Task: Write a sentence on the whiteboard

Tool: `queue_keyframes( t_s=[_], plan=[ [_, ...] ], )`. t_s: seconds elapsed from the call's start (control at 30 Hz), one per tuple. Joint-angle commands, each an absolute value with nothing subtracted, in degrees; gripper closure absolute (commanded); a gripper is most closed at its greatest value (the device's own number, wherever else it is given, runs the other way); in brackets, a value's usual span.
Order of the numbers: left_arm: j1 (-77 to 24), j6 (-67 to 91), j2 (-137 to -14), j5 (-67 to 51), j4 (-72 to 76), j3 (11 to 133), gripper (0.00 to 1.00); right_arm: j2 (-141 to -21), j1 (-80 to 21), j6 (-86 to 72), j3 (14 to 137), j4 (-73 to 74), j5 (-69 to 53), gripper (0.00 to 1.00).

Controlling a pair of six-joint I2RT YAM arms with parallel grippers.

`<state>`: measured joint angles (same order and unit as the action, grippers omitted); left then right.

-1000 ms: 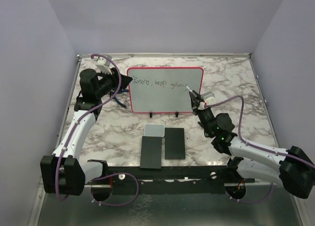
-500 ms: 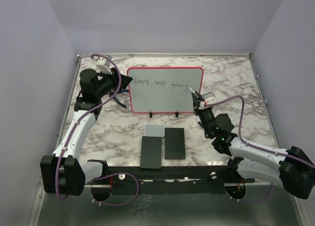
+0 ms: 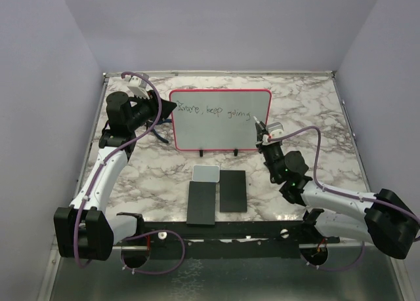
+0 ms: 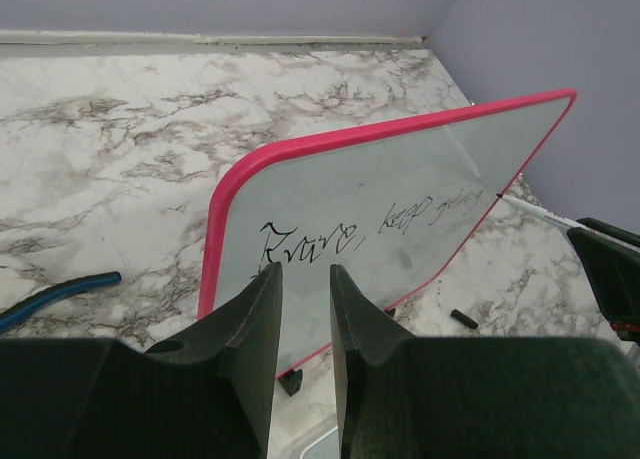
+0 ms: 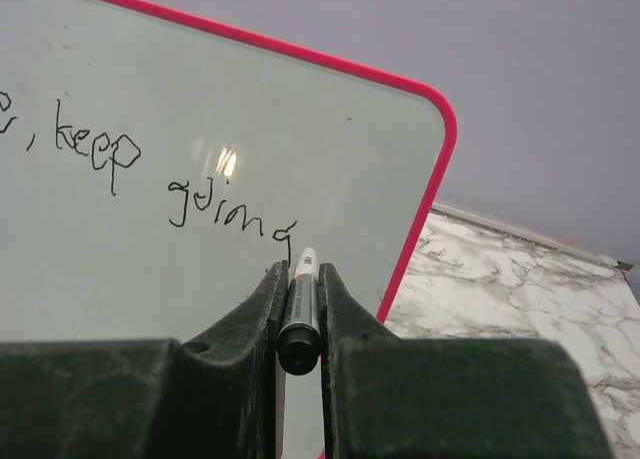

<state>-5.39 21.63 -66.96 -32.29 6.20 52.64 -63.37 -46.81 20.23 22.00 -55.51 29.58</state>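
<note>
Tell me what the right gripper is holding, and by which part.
The right gripper clamps a marker by its dark rear barrel; the white front end sticks out toward the whiteboard.

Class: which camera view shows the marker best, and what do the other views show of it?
The right wrist view: the marker sits centre, clamped in the right gripper, tip toward the whiteboard. The top view shows it tiny; the left wrist view, a thin white stick by the board's edge.

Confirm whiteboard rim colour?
Red-pink rim around the whiteboard; clearest in the left wrist view.
</note>
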Motion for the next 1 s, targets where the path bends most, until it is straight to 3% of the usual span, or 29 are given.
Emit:
queue_keyframes(
  t_s=[0.0, 0.67, 0.97],
  plan=[
    [-5.54, 20.88, -65.92, -31.73, 6.05, 52.12, 0.73, -64.83, -46.93, 21.53, 21.95, -58.93, 31.11, 0.99],
    [-5.62, 20.84, -65.74, -31.73, 6.07, 52.12, 0.73, -69.07, -46.71, 22.63, 22.50, -62.62, 31.37, 0.99],
    [-5.57, 20.85, -65.59, -31.64, 6.06, 52.12, 0.73, -64.42, -46.70, 21.51, 21.72, -59.56, 28.92, 0.99]
  ],
)
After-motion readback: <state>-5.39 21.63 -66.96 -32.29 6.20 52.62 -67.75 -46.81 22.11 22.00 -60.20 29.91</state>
